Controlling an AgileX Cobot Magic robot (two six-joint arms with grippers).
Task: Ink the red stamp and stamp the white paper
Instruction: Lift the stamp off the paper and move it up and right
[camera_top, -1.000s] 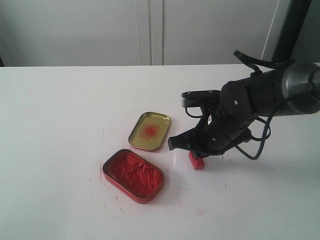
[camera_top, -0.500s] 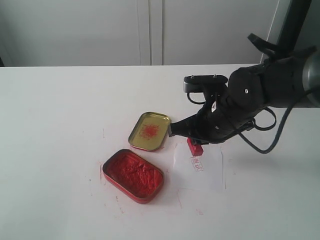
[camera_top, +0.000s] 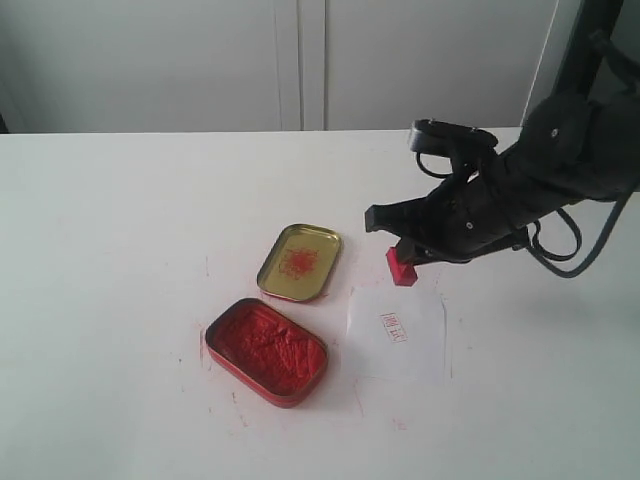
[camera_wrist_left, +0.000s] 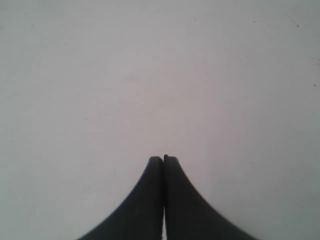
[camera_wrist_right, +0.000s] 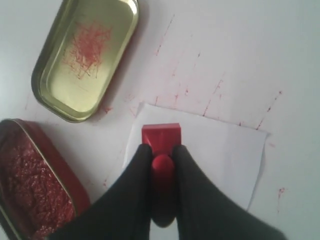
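Exterior view: red stamp (camera_top: 401, 269) in hand (camera_top: 402, 250)

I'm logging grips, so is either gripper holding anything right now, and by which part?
The right gripper holds the red stamp by its narrow knob handle, square base free. The left gripper is shut on nothing.

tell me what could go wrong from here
The stamp, pinched by its narrow knob in the right gripper, could slip and fall onto the paper, smudging the print. It hangs near the paper's edge; a dip there might leave a stray mark.
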